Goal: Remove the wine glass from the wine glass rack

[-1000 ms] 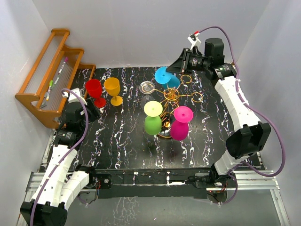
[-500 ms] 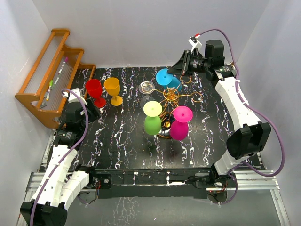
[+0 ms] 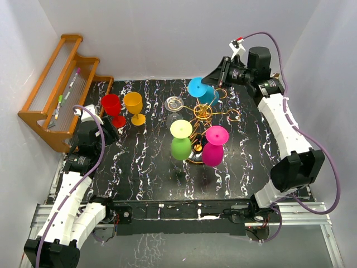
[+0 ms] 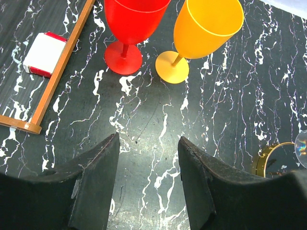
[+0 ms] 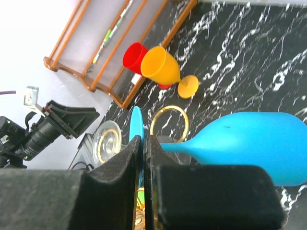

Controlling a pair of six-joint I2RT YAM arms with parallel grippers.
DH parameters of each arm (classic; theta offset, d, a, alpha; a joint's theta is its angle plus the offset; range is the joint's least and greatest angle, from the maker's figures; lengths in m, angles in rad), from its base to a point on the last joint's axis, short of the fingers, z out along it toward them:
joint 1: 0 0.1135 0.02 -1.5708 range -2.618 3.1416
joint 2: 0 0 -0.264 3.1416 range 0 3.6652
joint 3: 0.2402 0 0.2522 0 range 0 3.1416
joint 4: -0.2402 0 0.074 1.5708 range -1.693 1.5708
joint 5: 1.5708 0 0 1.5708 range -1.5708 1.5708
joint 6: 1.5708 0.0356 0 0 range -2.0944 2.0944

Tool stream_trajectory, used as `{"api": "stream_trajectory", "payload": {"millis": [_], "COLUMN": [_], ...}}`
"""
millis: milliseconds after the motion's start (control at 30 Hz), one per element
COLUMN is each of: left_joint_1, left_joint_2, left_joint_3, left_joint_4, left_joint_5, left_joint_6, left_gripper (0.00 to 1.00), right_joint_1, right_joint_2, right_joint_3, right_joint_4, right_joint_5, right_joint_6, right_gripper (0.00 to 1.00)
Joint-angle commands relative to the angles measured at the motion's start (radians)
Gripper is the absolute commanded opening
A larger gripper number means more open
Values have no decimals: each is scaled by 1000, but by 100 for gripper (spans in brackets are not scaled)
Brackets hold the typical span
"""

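**Blue glass drawn a little further from the rack**

The blue wine glass [image 3: 208,96] is gripped at the edge of its foot by the right end effector [image 3: 215,80], whose fingers are closed tight around it, as is seen in the right wrist view [image 5: 142,143]. The glass is held upside down above the far edge of the gold wine glass rack [image 3: 202,114]. Against the views of a second ago, the end effector and the glass have been shifted slightly up and back toward the far right. The withdrawal is therefore judged to be under way. Whether the stem has fully cleared the ring loop cannot be told.

The green glass [image 3: 181,146], the magenta glass [image 3: 213,151] and a clear glass [image 3: 174,105] are hung inverted on the rack.

The left end effector [image 4: 146,143] is held well open and empty above the tabletop [image 3: 150,167], near the red glass [image 4: 129,24] and the orange glass [image 4: 206,26]. No movement of it is seen.
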Motion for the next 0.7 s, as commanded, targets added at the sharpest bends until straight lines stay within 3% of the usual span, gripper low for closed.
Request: {"api": "stream_trajectory", "payload": {"millis": [0,133,233,433,533,667], "left_joint_1": [4,4,5,4,4,4], "left_joint_2": [-3,-3,-3,-3,-9,-8], "left_joint_3": [5,5,6,6,10,80], "left_joint_4": [-9,-8,-6,-6,-12,-94], "left_joint_5": [0,1,4,3,-19,-61], "left_joint_6": [8,7,5,5,3,-39], "left_gripper": [51,51,51,51,51,51], "right_joint_1": [-4,11,79,497,638,807], "right_joint_2": [-78,-106,-129,-250,-327,-400], "right_joint_3": [18,23,43,-107,-251,-330], "right_joint_4": [214,293,274,353,485,527], "right_joint_5": [34,76,191,602,709,784], "right_joint_6": [4,-50,-189,-683,-830,-1008], "right_gripper": [8,8,8,8,8,8]}}
